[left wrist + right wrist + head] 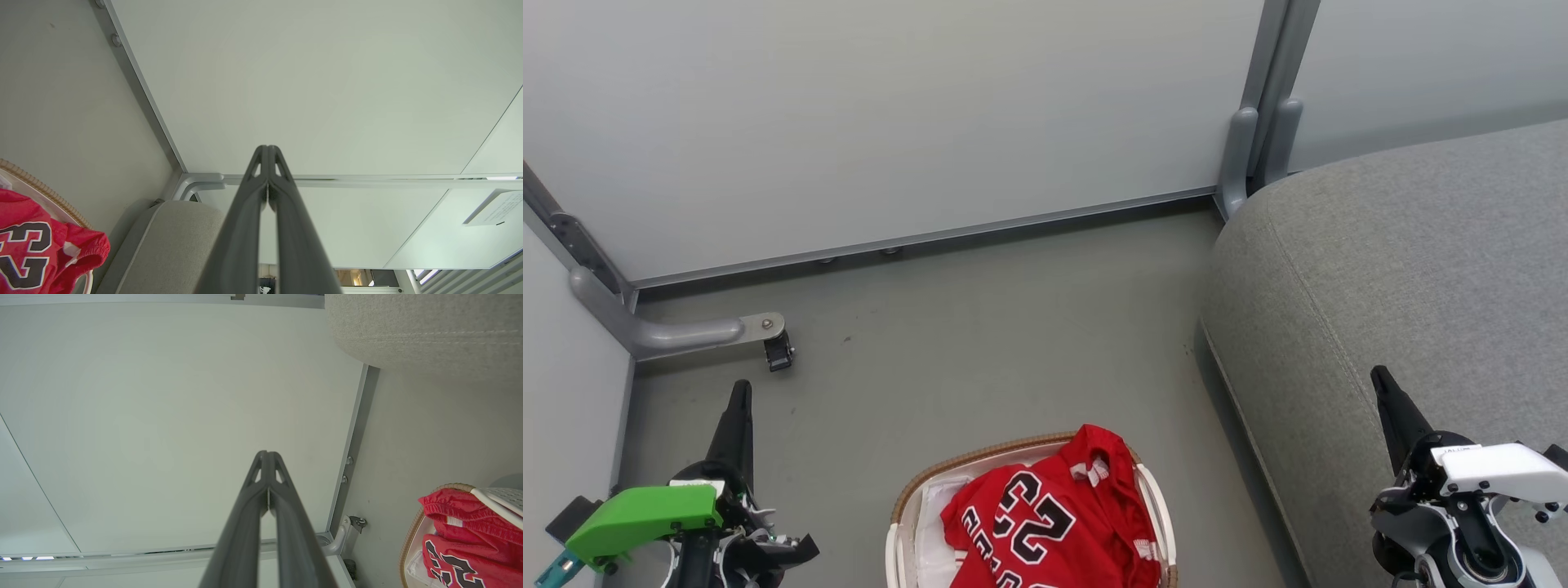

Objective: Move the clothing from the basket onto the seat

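Red clothing (1054, 514) with a black "23" lies heaped in the cream basket (900, 523) on the floor at the bottom middle of the head view; it also shows as clothing (36, 249) and clothing (470, 539) in the wrist views. The grey seat (1405, 269) fills the right side. My left gripper (740, 392) is shut and empty, left of the basket over the floor. My right gripper (1380, 377) is shut and empty, above the seat's front part. In the wrist views the left gripper (267, 148) and right gripper (267, 453) have tips pressed together.
Pale partition panels (890, 122) wall the space at the back and left. A grey metal foot with a small castor (778, 353) juts onto the floor at the left. A grey post (1262, 122) stands beside the seat's far corner. Bare floor (1013, 327) lies beyond the basket.
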